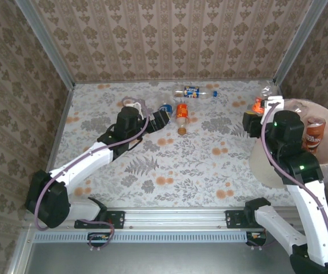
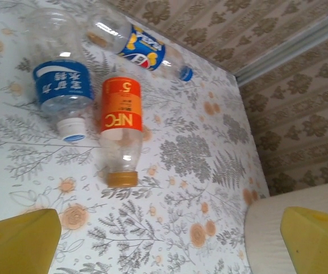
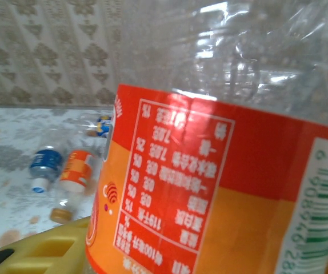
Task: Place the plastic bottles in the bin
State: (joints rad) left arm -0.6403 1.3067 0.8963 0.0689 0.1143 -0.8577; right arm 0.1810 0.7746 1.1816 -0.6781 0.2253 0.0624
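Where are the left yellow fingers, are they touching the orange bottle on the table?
Apart. In the left wrist view, the open left fingers sit at the bottom corners, with flowery table showing between them and the orange-label bottle.

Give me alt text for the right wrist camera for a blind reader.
A clear bottle with a red-and-orange label is held in the right gripper, between its yellow fingers. Behind, a blue-labelled bottle and an orange-labelled bottle lie on the floral table.
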